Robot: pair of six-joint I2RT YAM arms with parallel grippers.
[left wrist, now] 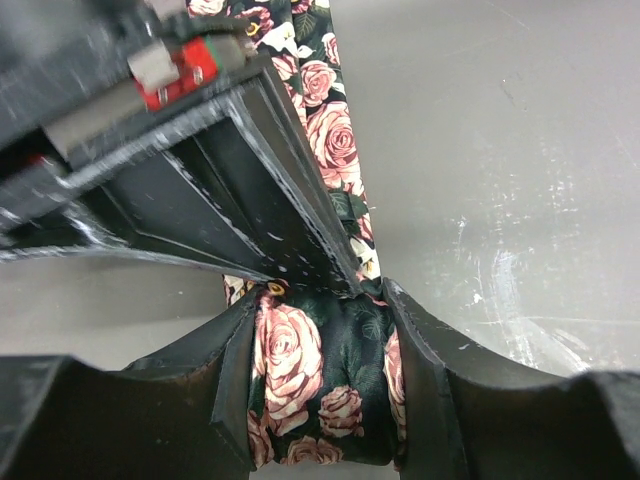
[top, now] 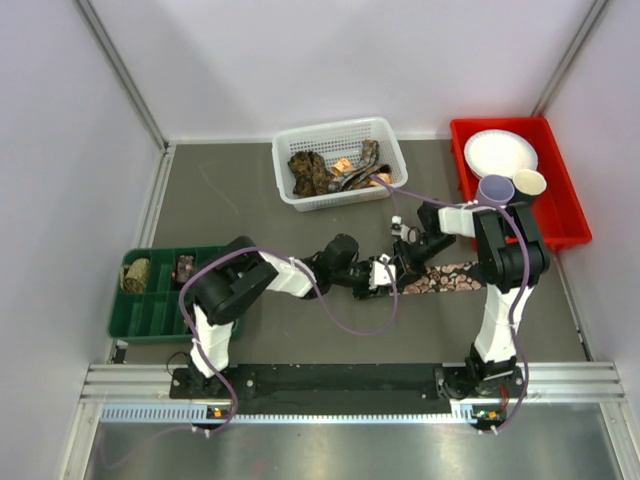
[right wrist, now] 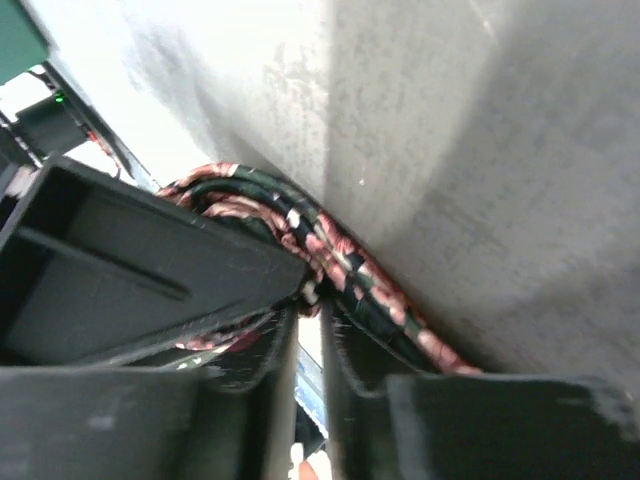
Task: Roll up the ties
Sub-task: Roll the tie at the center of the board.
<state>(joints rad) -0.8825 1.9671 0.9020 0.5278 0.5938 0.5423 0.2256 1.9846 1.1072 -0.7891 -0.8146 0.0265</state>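
Two grippers meet mid-table on the dark rose-print fabric necktie (left wrist: 335, 150). The left gripper (left wrist: 325, 297) clamps its rolled end; the right gripper (right wrist: 310, 325) shows a thin slit, grip unclear. Bare grey tabletop (left wrist: 500, 200) flanks the tie, and the white plastic mesh basket (top: 335, 198) stands well behind.

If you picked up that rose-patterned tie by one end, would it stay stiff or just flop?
Probably floppy: the rose tie bends into a tight coil in the left gripper, and its loose tail lies flat on the table. It looks thin, so likely light. Released, the coil might spring open.
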